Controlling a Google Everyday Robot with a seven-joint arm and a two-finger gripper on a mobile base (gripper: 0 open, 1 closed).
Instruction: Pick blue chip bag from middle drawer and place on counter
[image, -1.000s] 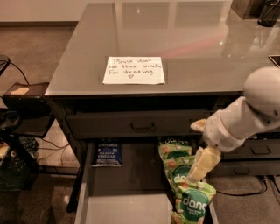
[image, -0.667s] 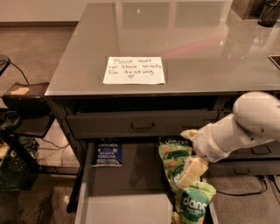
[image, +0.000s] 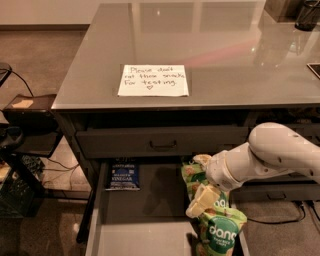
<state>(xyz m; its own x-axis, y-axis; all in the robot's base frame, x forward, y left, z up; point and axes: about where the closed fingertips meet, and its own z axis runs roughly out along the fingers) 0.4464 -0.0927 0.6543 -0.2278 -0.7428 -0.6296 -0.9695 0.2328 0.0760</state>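
Observation:
The blue chip bag lies flat at the back left of the open middle drawer, its white "VINEGAR" lettering facing up. My gripper hangs over the right side of the drawer, above the green "dang" bags, well to the right of the blue bag. The white arm reaches in from the right. The grey counter spreads above the drawers.
A white handwritten note lies on the counter near its front edge. A shut drawer front with a pull handle sits above the open drawer. Dark equipment and cables stand on the floor to the left.
My arm has moved left and lower, bringing the gripper further over the drawer above the green bags. The blue bag has not moved.

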